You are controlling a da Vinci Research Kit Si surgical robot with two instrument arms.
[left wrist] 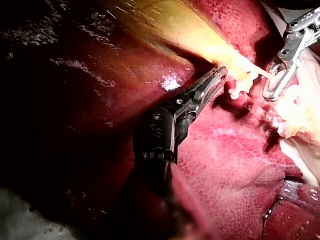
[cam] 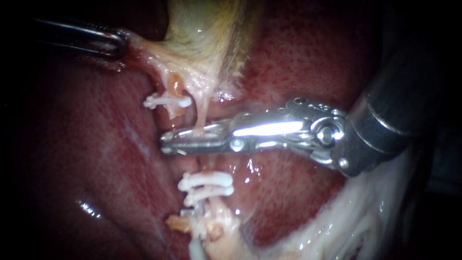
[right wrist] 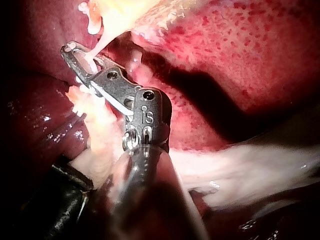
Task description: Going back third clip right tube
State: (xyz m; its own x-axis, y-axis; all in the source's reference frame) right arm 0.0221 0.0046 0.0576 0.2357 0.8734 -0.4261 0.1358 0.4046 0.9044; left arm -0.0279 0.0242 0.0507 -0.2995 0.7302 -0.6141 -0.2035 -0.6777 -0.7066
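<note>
At centre frame the right instrument [cam: 165,143] holds its jaws closed across the thin right tube [cam: 202,114] – two white clips [cam: 207,181] lie just below – while at upper left the left instrument [cam: 120,43] is clenched on the gallbladder [cam: 202,29].

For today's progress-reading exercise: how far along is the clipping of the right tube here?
Done: two white clips sit on the right tube, below the right instrument. In hand: its closed jaws clamp that tube, with no third clip discernible there; the left instrument grips the gallbladder. Left: probably releasing that clip, then withdrawing.
</note>
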